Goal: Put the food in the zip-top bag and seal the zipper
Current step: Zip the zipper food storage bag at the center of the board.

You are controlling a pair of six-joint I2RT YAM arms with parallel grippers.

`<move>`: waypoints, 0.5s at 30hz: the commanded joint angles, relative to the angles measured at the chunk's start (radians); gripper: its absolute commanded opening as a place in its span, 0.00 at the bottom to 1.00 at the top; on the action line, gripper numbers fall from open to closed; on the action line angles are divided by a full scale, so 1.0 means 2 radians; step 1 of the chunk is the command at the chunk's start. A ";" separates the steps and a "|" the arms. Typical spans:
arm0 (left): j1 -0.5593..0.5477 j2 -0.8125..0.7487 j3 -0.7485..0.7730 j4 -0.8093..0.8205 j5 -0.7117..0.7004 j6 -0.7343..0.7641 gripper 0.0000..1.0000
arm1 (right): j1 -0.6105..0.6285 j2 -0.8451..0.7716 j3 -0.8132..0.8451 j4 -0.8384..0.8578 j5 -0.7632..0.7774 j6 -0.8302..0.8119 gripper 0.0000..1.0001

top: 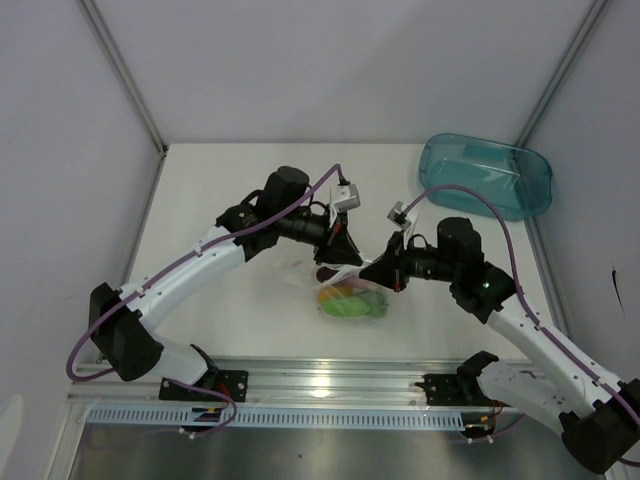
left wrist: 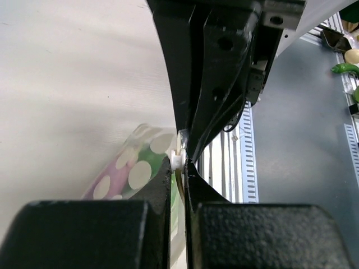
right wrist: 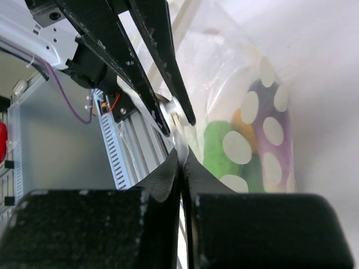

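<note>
The clear zip-top bag [top: 350, 296] is held up by its top edge over the white table between both arms, printed with pale dots. Food shows through it: a green piece [right wrist: 217, 150], a purple eggplant [right wrist: 270, 130] and a bit of orange fruit [right wrist: 241, 120]. In the top view the green food [top: 347, 307] and the orange fruit [top: 328, 295] lie low in the bag. My left gripper [left wrist: 178, 162] is shut on the white zipper [left wrist: 178, 158] at the bag's top edge. My right gripper [right wrist: 181, 154] is shut on the same edge, close beside the left gripper's fingers [right wrist: 160, 67].
A teal translucent tray [top: 487, 175] stands at the back right. An aluminium rail [top: 320, 385] runs along the near table edge. Small green items [left wrist: 345, 68] lie beyond the rail, off the table.
</note>
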 commanded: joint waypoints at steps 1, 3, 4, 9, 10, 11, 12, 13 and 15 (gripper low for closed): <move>0.012 -0.031 -0.003 0.004 -0.001 -0.002 0.01 | -0.015 -0.039 -0.016 0.039 0.036 0.026 0.00; 0.012 -0.039 -0.014 0.004 0.003 -0.004 0.01 | -0.024 -0.057 -0.023 0.054 0.047 0.042 0.00; 0.013 -0.041 -0.016 0.004 0.004 -0.005 0.02 | -0.025 -0.062 -0.030 0.058 0.052 0.048 0.00; 0.013 -0.060 -0.035 0.006 0.004 -0.015 0.04 | -0.030 -0.075 -0.034 0.057 0.076 0.060 0.00; 0.013 -0.064 -0.036 0.006 0.007 -0.018 0.05 | -0.030 -0.076 -0.033 0.055 0.085 0.059 0.00; 0.013 -0.067 -0.038 0.006 0.019 -0.019 0.06 | -0.031 -0.077 -0.036 0.054 0.085 0.059 0.00; 0.013 -0.070 -0.039 0.009 0.024 -0.020 0.06 | -0.032 -0.077 -0.036 0.054 0.085 0.062 0.00; 0.013 -0.074 -0.045 0.009 0.026 -0.021 0.06 | -0.033 -0.078 -0.037 0.054 0.086 0.065 0.00; 0.013 -0.078 -0.049 0.008 0.026 -0.022 0.06 | -0.034 -0.081 -0.040 0.057 0.091 0.068 0.00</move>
